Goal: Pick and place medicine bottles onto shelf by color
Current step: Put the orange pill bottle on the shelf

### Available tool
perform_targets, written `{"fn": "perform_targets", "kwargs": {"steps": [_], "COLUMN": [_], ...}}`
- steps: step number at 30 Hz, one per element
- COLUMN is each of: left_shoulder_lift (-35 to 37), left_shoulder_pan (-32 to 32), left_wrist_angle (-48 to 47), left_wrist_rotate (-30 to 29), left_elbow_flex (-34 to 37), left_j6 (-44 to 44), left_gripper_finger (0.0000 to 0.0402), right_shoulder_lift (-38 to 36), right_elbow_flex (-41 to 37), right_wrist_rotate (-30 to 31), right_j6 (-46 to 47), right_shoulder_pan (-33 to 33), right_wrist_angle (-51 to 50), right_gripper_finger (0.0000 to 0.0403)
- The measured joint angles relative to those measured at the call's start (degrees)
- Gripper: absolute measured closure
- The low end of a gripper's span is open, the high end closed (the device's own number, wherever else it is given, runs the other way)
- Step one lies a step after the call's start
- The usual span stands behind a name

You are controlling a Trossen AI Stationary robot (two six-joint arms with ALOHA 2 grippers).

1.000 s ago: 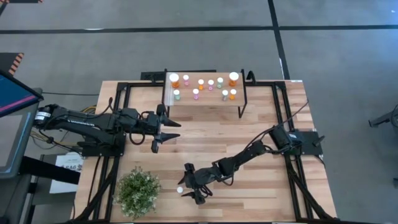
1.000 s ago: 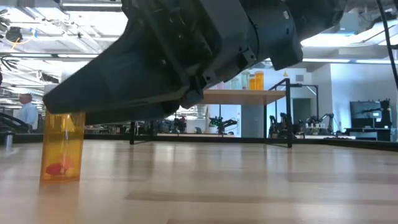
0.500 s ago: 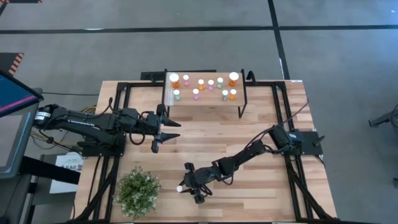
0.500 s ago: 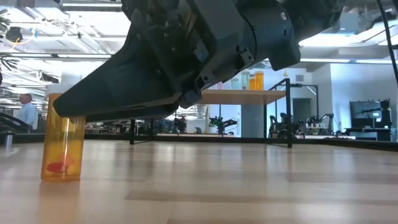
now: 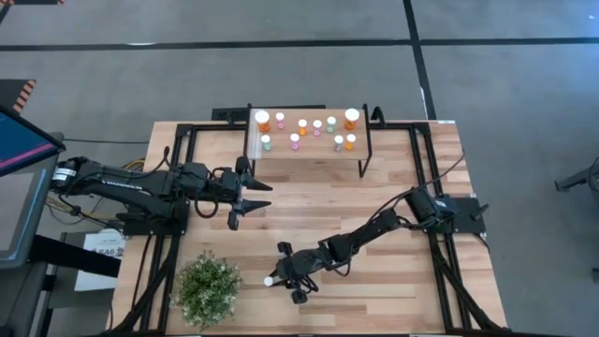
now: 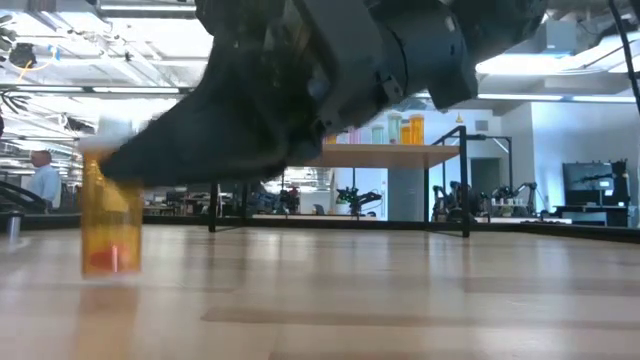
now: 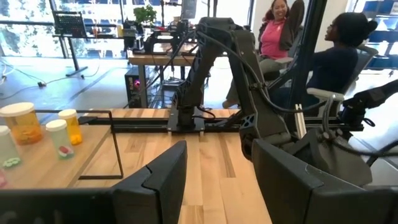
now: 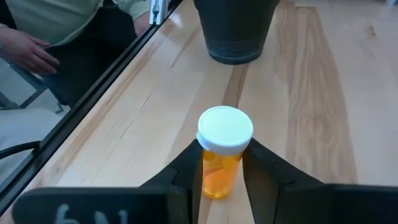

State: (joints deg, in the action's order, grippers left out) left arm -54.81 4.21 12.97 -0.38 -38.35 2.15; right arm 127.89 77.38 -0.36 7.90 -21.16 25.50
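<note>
An orange medicine bottle (image 8: 219, 168) with a white cap (image 8: 225, 129) stands upright near the table's front edge, right of the potted plant. My right gripper (image 8: 224, 150) is shut on it; the same bottle (image 6: 110, 228) shows under the dark gripper in the low view and as a white cap (image 5: 270, 280) from above. My left gripper (image 5: 265, 197) hangs open and level over the table's left middle, holding nothing. The shelf (image 5: 314, 157) stands at the far edge with several orange, green and pink bottles (image 5: 318, 128) on its plank. My right gripper pinches the orange bottle's body just under the cap (image 8: 211, 163) between its two fingers, one on each side. The fingers (image 8: 186, 163) come slanting down from the table's right. The bottle stays upright; I cannot tell whether its base still rests on the table.
A potted plant (image 5: 208, 288) stands just left of the held bottle; its dark pot (image 8: 236, 28) shows ahead of my right gripper. A person's hand and sleeve (image 8: 28, 50) are beyond the table's front edge. Seated people (image 7: 323, 56) are in the room behind.
My right gripper's fingers have shut from either side onto the orange bottle, the arm staying almost in place. The bottle has shifted a little toward the far edge and shows blurred in the low view.
</note>
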Motion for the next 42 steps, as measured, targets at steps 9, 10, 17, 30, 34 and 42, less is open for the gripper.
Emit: {"fn": "perform_targets", "kwargs": {"steps": [9,10,17,30,34,42], "left_shoulder_lift": [0.18,0.28,2.09,2.64,2.64,2.62], "left_shoulder_pan": [0.00,0.00,0.00,0.00,0.00,-0.02], "left_wrist_angle": [-0.14,-0.04,0.39,-0.15,-0.07,-0.11], "left_wrist_rotate": [0.02,0.02,0.00,-0.02,-0.04,-0.31], "left_elbow_flex": [0.00,0.00,0.04,0.04,0.04,0.04], "left_j6": [0.00,0.00,-0.02,-0.20,-0.22,-0.22], "left_gripper_finger": [0.0232,0.0232,0.0232,0.0232,0.0232,0.0232], "right_shoulder_lift": [-7.35,-8.52,-20.47,-45.17,-47.94,-44.62], "right_elbow_flex": [-1.14,-1.97,-14.48,-33.61,-33.68,-33.63], "right_wrist_rotate": [-0.40,-0.41,0.32,18.88,30.01,38.41], "right_j6": [-3.70,-3.91,-4.07,-6.90,-6.55,-4.86], "right_shoulder_pan": [1.88,2.28,6.43,16.89,19.10,23.57], "right_wrist_angle": [-4.22,-3.85,-1.24,3.94,1.18,1.87], "right_gripper_finger": [0.0290,0.0290,0.0291,0.0290,0.0290,0.0290]}}
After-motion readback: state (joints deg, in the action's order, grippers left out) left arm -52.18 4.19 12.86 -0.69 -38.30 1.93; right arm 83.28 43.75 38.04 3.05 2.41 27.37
